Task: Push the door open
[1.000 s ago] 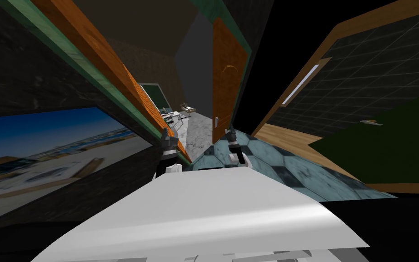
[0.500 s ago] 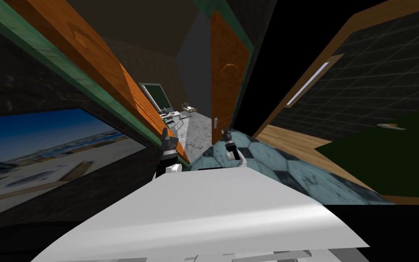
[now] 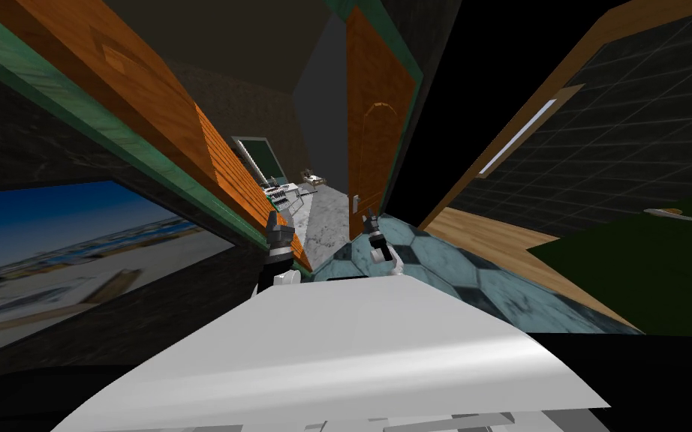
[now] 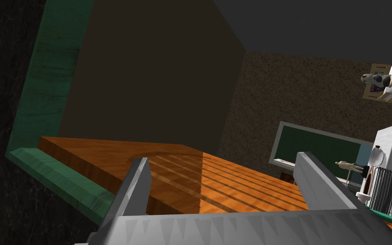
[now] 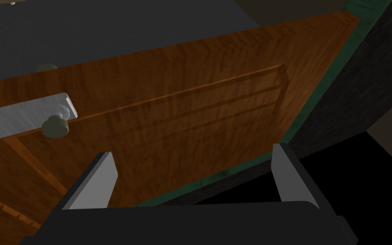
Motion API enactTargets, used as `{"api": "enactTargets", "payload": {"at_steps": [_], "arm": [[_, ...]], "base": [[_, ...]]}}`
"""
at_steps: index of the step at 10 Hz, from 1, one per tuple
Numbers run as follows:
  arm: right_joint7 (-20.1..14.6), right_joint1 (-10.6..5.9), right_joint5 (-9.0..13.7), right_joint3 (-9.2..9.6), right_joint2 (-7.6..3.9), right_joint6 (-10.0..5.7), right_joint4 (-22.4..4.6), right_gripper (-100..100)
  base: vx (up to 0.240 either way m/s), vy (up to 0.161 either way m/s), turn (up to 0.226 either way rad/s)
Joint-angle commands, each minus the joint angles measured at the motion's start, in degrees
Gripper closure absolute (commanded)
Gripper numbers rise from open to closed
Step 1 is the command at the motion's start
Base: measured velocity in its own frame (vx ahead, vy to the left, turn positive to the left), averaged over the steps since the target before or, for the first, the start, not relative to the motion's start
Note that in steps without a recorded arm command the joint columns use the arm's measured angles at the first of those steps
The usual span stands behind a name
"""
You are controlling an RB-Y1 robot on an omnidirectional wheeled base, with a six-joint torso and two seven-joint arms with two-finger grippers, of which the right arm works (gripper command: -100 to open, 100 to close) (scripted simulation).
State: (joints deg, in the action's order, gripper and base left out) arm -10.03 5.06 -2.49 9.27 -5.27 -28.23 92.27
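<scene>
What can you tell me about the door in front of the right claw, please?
The door is orange-brown with a wood grain and a raised panel, arched at the top in the head view. A grey plate with a round knob sits near its free edge; a green frame borders the other side. It stands ajar. The right claw, open, points at its face; I cannot tell whether they touch.

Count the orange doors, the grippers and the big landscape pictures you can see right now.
Orange doors: 2, the left door and the right door.
Grippers: 2, the left gripper and the right gripper, both open.
Landscape pictures: 1, the landscape picture.
Total: 5.
</scene>
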Motion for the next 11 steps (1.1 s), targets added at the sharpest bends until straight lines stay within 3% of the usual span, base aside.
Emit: {"api": "enactTargets", "payload": {"at_steps": [1,2,3,5,6,9,10,11], "arm": [[-0.3,-2.00,0.0,0.49,0.03,-0.40,-2.9,-100],[-0.6,-3.25,0.0,0.82,0.01,-0.47,-4.8,-100],[-0.6,-3.25,0.0,0.82,0.01,-0.47,-5.5,-100],[-1.0,-5.76,0.0,1.49,-0.04,-0.63,-8.9,-100],[-1.0,-5.76,0.0,1.49,-0.04,-0.63,-9.5,-100],[-1.7,-9.52,0.0,2.50,-0.03,-0.85,-15.1,-100],[-1.7,-9.52,0.0,2.50,-0.03,-0.85,-15.5,-100],[-2.0,-10.77,0.0,2.84,-0.03,-0.93,-17.1,-100]], "base": [[0.049,-0.086,0.050],[0.080,-0.117,0.076],[0.056,-0.084,0.030],[0.050,-0.071,0.048],[0.052,-0.063,0.028],[0.059,-0.087,0.052],[0.059,-0.092,0.031],[0.050,-0.068,0.041]]}}
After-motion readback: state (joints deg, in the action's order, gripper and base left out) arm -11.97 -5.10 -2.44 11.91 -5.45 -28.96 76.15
